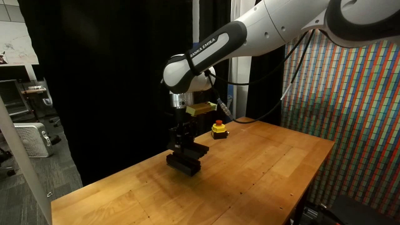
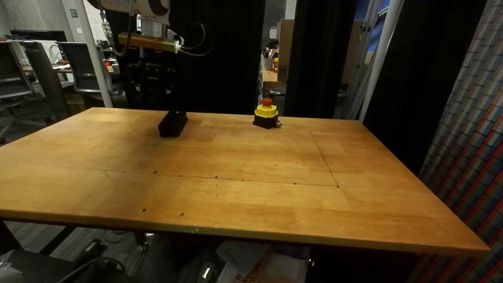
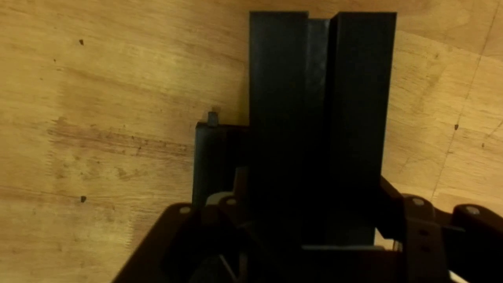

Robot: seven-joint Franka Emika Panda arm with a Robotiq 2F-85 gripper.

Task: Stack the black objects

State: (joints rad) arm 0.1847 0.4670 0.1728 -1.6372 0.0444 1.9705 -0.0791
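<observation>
Gripper (image 3: pixel 314 184) pinching upper black object (image 3: pixel 314 102) over lower black object (image 1: pixel 184 165)
Fingers (image 3: pixel 241 181) press the 2 long sides of the upper black object, held above and partly to 1 side of the lower black object; I cannot tell if the 2 touch. Beneath the lower black object is the wooden table (image 2: pixel 255 204); well apart from that object stands 1 yellow-and-red button (image 2: pixel 267 111); behind that object hangs black curtain (image 2: pixel 232 78).

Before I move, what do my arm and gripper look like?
The arm is white and rounded, with dark trim, FRANKA EMIKA lettering (F covered) and looping black cables. Below a silvery collar, the gripper is dark, with pale round pins; a yellow-green block sits above it.
</observation>
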